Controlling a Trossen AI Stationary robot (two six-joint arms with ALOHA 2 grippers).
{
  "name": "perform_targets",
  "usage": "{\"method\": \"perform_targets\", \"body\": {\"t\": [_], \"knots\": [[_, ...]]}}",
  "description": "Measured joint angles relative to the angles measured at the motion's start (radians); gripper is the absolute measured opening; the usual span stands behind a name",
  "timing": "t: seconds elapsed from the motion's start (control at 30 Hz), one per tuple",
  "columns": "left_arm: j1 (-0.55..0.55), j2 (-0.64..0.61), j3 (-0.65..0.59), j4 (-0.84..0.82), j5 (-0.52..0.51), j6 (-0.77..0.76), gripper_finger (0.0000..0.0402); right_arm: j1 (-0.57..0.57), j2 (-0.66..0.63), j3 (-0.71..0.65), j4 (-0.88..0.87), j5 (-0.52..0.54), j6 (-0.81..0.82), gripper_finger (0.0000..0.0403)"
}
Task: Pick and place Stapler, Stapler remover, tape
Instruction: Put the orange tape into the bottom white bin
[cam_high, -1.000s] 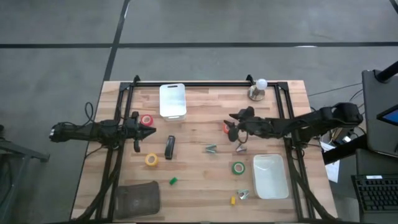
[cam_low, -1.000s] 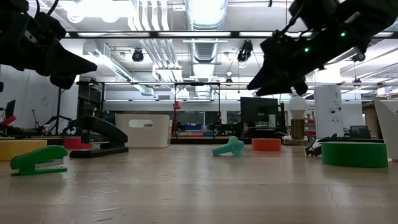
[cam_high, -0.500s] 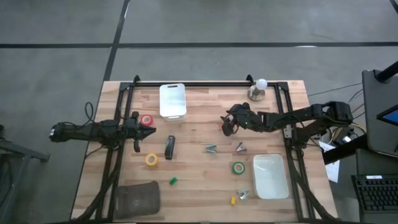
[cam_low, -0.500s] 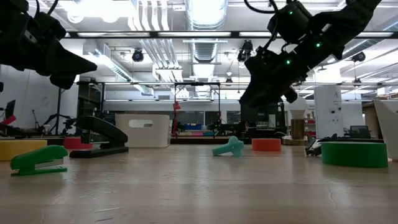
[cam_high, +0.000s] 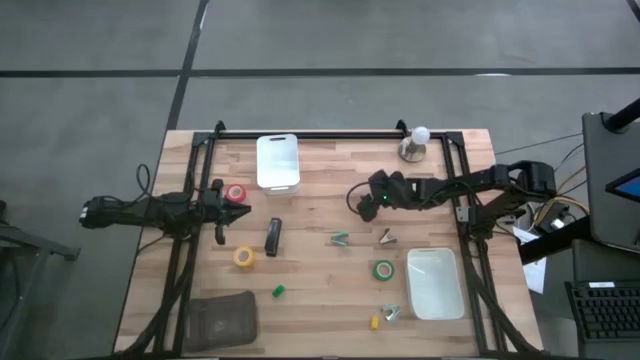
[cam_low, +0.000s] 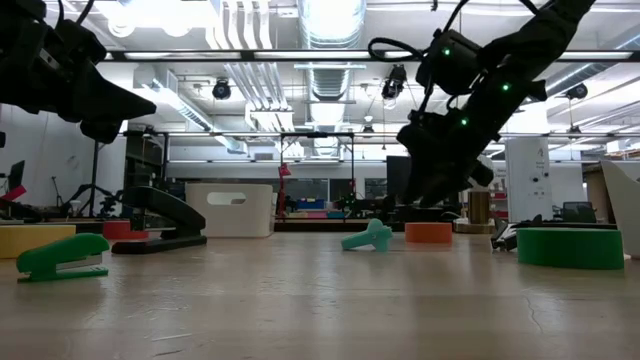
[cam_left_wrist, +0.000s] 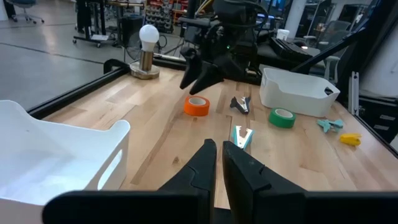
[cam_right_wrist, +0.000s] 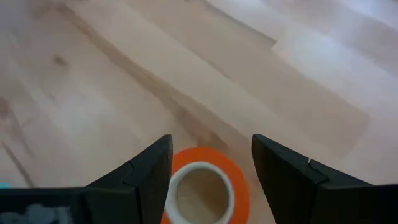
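Two white bins sit on the wooden table (cam_high: 320, 290): one (cam_high: 277, 161) at the far edge, one (cam_high: 433, 283) near the right edge. Right gripper (cam_high: 366, 207), fingers half open, hangs over the orange-red tape roll (cam_right_wrist: 202, 186) at table centre, not touching it. Left gripper (cam_high: 240, 213), fingers pressed together and empty, waits at the left beside a red tape roll (cam_high: 236, 194). Black stapler (cam_high: 272, 237) lies just right of it, yellow roll (cam_high: 243, 257) nearer, green roll (cam_high: 384, 269) beside the right bin. Open wood surrounds each.
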Motion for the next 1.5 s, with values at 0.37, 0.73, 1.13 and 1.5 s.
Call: {"method": "perform_targets", "body": {"t": [0.37, 0.73, 1.13, 1.5], "knots": [[0.000, 0.000, 0.000, 0.000, 0.000, 0.000, 0.0032, 0.000, 0.016, -0.005, -0.097, -0.025, 0.025, 0.0215], [0.000, 0.000, 0.000, 0.000, 0.000, 0.000, 0.0032, -0.005, 0.113, 0.006, -0.078, -0.027, 0.029, 0.0193], [0.000, 0.000, 0.000, 0.000, 0.000, 0.000, 0.0032, -0.005, 0.082, 0.018, -0.091, -0.033, 0.014, 0.0086], [0.000, 0.000, 0.000, 0.000, 0.000, 0.000, 0.0032, -0.005, 0.063, 0.059, -0.098, -0.033, -0.034, 0.0041]]}}
